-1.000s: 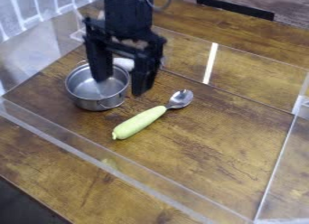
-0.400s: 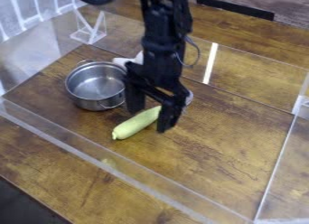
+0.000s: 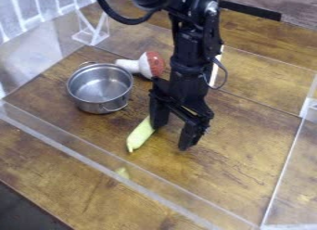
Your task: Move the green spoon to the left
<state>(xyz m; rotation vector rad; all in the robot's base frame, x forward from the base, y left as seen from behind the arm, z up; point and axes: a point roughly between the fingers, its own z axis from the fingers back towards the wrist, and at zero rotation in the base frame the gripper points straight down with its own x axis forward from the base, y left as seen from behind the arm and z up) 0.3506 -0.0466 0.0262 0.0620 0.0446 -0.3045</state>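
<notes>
The green spoon (image 3: 140,135) lies on the wooden table, only the lower end of its yellow-green handle showing; its silver bowl is hidden behind the arm. My gripper (image 3: 175,133) points straight down over the spoon's upper part, open, with both fingers to the right of the handle. Whether the fingers touch the spoon or the table cannot be told.
A shiny steel pot (image 3: 99,87) stands to the left. A white-stemmed toy mushroom with a red round cap (image 3: 145,62) lies behind the pot. Clear acrylic walls (image 3: 74,141) edge the table at front and right. A white wire rack (image 3: 88,28) stands far left.
The arm has swung right and forward from above the pot and sunk down over the spoon, rolling its wrist. The gripper stayed open. The toy mushroom with the red cap has come into sight.
</notes>
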